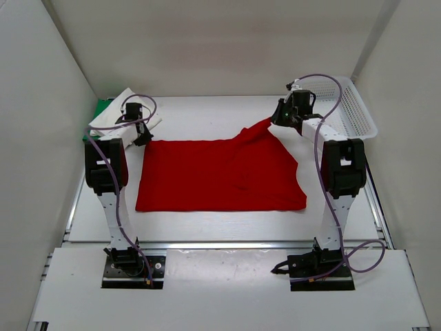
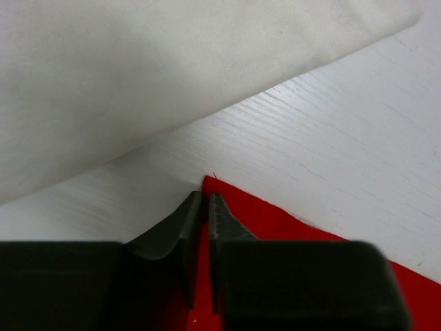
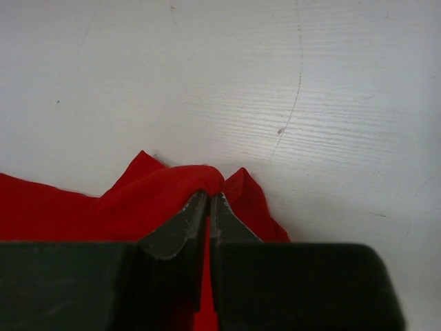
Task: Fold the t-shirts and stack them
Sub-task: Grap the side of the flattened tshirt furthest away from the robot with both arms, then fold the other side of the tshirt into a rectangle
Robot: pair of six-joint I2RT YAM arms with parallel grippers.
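**Red t-shirt** (image 1: 220,179): spread flat on the table (image 1: 207,114), with its long axis running from one gripper across to the other. Which edge carries the collar cannot be told.

**Left gripper** (image 2: 204,207): the 2 fingers are pressed nearly together on one far corner of the shirt, and red cloth shows in the slit between them.

**Right gripper** (image 3: 209,200): the 2 fingers are clamped on a bunched fold of the other far corner, which rises off the table to the fingertips.

**White t-shirt** (image 2: 138,83): folded, lying just beyond the left fingertips and on top of the green t-shirt (image 1: 103,109).
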